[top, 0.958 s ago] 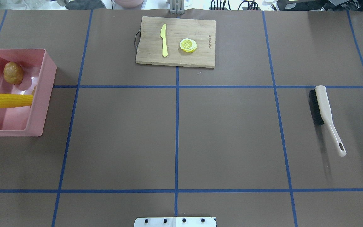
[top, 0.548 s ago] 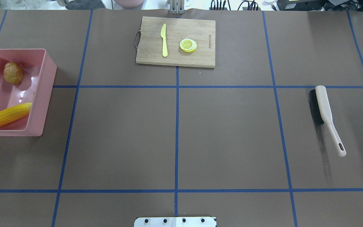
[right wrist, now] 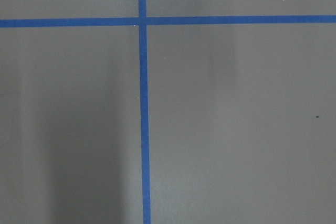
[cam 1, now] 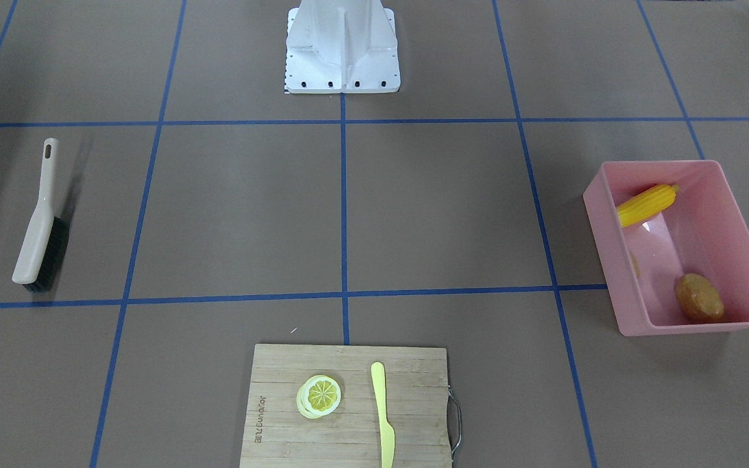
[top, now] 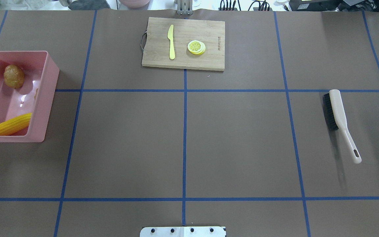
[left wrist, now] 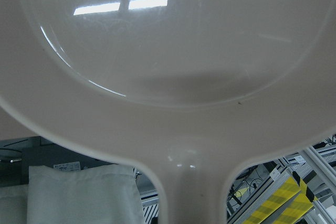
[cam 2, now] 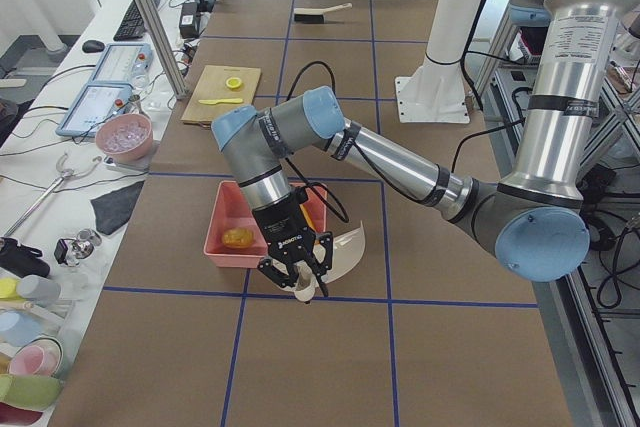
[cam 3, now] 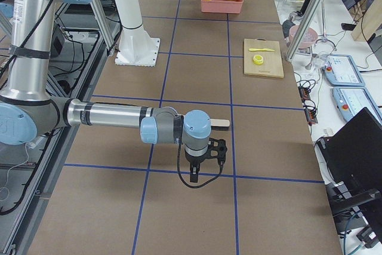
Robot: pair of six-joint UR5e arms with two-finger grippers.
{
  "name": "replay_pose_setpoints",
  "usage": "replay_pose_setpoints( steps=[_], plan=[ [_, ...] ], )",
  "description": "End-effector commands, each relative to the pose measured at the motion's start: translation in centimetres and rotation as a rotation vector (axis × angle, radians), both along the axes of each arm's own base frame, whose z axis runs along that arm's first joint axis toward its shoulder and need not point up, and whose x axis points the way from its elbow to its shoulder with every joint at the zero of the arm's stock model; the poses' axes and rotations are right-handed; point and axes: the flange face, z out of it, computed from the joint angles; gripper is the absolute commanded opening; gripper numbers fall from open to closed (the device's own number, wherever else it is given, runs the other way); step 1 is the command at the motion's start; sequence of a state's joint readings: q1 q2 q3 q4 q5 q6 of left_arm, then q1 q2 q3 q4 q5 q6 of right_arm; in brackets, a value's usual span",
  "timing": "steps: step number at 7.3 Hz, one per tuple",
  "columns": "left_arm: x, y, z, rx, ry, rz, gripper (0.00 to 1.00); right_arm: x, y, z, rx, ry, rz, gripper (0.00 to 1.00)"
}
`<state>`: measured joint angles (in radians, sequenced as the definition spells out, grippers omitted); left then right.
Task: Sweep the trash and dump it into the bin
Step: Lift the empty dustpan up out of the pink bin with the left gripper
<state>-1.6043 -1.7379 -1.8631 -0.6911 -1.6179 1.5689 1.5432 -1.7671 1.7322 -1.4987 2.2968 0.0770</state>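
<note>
corn (top: pixel 10 125) is what has moved: a second ago it was stretched across the bin (top: pixel 49 85), seemingly in mid-fall. half a second ago it lay slantwise on the floor, and now it has slid to rest along the end wall, the end nearer the left pincer (cam 2: pixel 300 284). the potato (top: pixel 14 76) has not shifted and sits at the end farther from that pincer. only a tan sliver of the ginger (top: pixel 36 94) shows, against the long wall on the side away from the pincer; the rest is hidden. the dustpan (left wrist: pixel 173 51) fills the left wrist view with a bare, glossy scoop, nothing left in it, its handle running back toward the pincer. in the left-end view it hangs tilted just beside the bin's corner. whether the left pincer's fingers are pressed on that handle cannot be told, since only the side view shows them. the right pincer (cam 3: pixel 200 168) hovers over bare table (right wrist: pixel 236 129) well apart from the bin, with the brush (top: pixel 336 113) lying flat just behind it, unmoved through these moments; it is spread fully open. judged from this, the dump is done: all three pieces of trash are in the bin, and what is left is likely only to set the dustpan down.
</note>
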Motion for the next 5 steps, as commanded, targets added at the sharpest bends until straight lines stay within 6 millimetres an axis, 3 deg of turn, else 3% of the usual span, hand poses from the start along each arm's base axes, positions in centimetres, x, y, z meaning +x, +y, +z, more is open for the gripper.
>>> replay_pose_setpoints(
  steps=[1,2,5],
  plan=[
    [-1.5,-1.4,-1.9,0.032,-0.087,-0.132,0.0,0.0,0.0,-0.1,0.001,-0.001,0.0,1.0],
    [-2.3,-1.8,-2.8,0.045,-0.147,-0.225,0.0,0.0,0.0,-0.1,0.002,0.0,0.001,1.0],
    [-6.9,-1.4,-5.7,0.044,-0.228,-0.808,0.0,0.0,0.0,0.0,-0.001,0.002,0.002,1.0]
  ],
)
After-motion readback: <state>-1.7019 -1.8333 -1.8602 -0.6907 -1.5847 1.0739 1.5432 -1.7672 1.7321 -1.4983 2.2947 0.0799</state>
